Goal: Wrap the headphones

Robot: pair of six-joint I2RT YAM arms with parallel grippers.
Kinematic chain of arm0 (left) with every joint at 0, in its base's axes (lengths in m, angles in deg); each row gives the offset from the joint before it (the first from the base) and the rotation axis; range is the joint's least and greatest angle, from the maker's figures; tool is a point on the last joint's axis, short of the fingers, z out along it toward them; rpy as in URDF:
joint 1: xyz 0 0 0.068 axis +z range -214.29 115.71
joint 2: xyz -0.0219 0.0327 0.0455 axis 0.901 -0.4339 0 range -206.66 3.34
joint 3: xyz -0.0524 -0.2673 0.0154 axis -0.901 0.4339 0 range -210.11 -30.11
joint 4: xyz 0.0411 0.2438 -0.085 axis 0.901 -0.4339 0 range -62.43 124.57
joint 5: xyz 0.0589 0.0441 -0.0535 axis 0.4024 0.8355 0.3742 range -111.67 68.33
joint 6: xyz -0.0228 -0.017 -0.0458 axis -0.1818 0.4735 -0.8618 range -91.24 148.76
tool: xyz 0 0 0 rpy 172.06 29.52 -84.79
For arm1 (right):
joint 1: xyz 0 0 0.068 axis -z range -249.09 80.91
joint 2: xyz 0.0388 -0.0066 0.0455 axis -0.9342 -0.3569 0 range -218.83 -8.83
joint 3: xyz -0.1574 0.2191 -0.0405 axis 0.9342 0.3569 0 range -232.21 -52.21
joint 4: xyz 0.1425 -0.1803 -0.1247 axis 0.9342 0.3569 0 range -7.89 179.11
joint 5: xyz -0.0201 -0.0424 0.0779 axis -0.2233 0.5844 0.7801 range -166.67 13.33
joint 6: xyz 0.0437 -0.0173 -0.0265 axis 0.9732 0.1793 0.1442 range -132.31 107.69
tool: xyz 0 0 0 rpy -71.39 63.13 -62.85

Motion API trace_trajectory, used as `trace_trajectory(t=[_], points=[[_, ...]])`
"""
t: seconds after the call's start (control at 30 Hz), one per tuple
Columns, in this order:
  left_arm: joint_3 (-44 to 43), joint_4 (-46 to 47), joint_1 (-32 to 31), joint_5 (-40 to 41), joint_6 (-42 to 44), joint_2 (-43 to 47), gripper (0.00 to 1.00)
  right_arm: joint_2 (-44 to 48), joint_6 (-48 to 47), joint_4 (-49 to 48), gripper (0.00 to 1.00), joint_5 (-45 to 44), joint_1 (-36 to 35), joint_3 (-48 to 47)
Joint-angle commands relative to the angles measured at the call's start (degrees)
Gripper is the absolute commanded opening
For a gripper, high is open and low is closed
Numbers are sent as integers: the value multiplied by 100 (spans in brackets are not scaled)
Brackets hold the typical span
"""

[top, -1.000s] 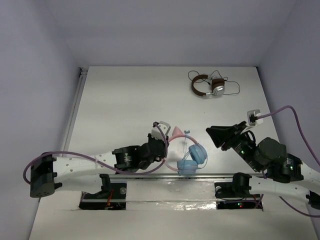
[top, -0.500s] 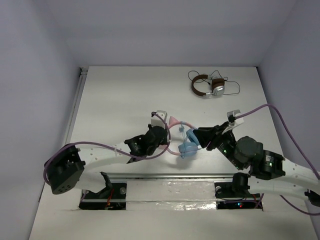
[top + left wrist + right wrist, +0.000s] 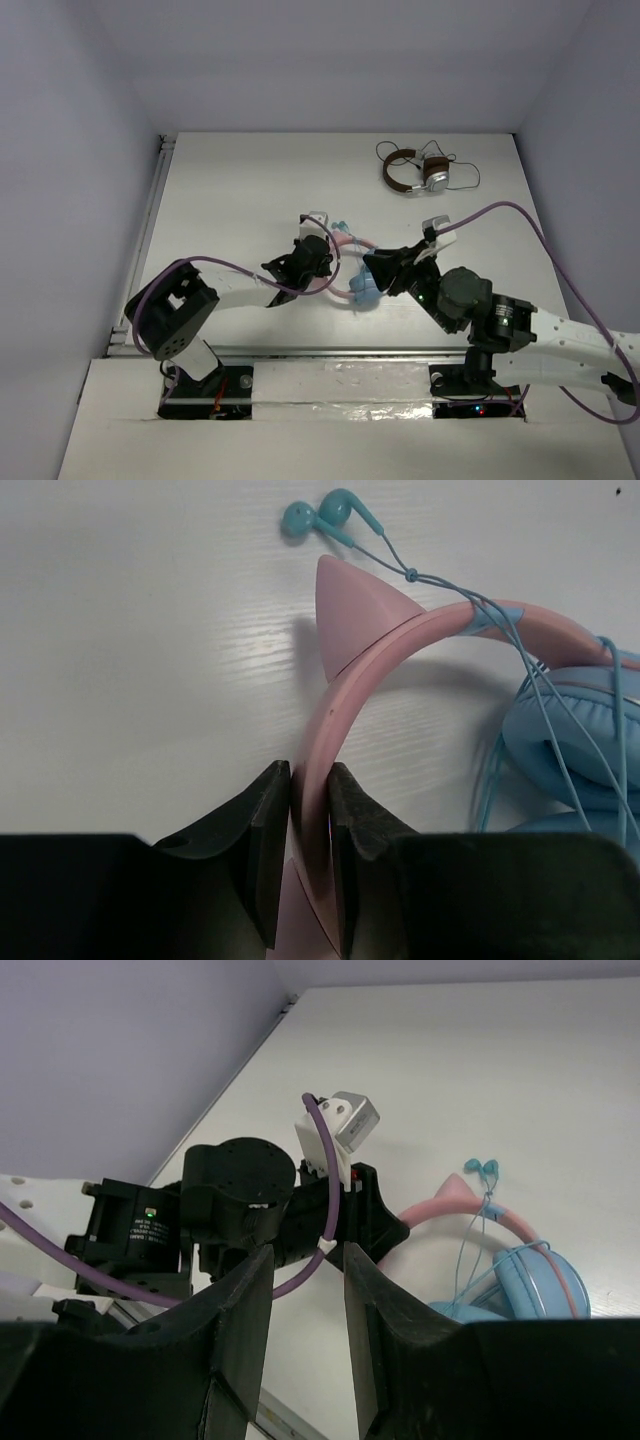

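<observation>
The headphones [image 3: 362,290] lie mid-table: pink cat-eared headband [image 3: 352,695], light blue ear cups [image 3: 580,730] and thin pale-blue cable [image 3: 500,640] looped over the band, its earbud-shaped ends [image 3: 320,515] on the table. My left gripper [image 3: 309,780] is shut on the headband; in the top view it [image 3: 322,262] sits just left of the cups. My right gripper [image 3: 305,1260] is open and empty, hovering close to the right of the cups [image 3: 540,1285], and shows in the top view [image 3: 385,268].
Smaller brown-and-silver headphones [image 3: 415,172] with a dark cable lie at the far right of the table. The left arm's purple cable [image 3: 320,1210] hangs in front of my right jaws. A metal rail [image 3: 330,350] runs along the near edge.
My left gripper has carried the headphones away from the near rail toward mid-table. My right gripper has swung left and closed in on the ear cups.
</observation>
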Motion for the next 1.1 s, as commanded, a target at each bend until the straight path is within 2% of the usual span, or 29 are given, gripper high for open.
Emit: trace_trajectory(t=[0.0, 0.07, 0.23, 0.4, 0.43, 0.47, 0.53, 0.63, 0.77, 0.83, 0.87, 0.9, 0.97, 1.07], points=[[-347, 677, 176, -25, -94, 62, 19, -94, -199, -558, 40, -22, 6, -73], [-347, 651, 386, -60, -164, 44, 27, -208, -261, -734, 40, -40, 6, -91], [-391, 484, 738, -280, -218, -9, 40, -419, -410, -778, 40, -206, 6, -196], [-312, 247, 739, -139, -217, 367, 58, -341, -437, -708, 40, -452, 6, -222], [-225, 255, 739, -131, -252, 526, 60, -305, -402, -630, 38, -540, 6, -223], [-172, 246, 739, -139, -244, 693, 62, -253, -384, -603, 31, -645, 6, -231], [-84, 72, 739, -183, -296, 1334, 62, 10, -332, -402, 1, -1022, 6, -223], [-39, -184, 739, -218, -323, 2326, 64, 546, -209, -68, 0, -1287, 6, -214], [13, -483, 739, -473, -270, 3540, 79, 1354, 142, 557, 0, -1744, 6, -170], [-21, -772, 739, -473, -366, 4094, 84, 1828, 414, 907, 28, -1955, 6, -196], [-91, -860, 739, -482, -402, 4226, 86, 1970, 537, 1014, 45, -2017, 6, -240], [-135, -1009, 739, -517, -480, 4445, 86, 2084, 660, 1110, 72, -2157, 6, -249], [-214, -1072, 739, -640, -516, 4570, 87, 2243, 820, 1226, 99, -2254, 6, -241], [-250, -975, 739, -878, -437, 4536, 88, 2043, 706, 1138, 100, -2281, 6, -170]])
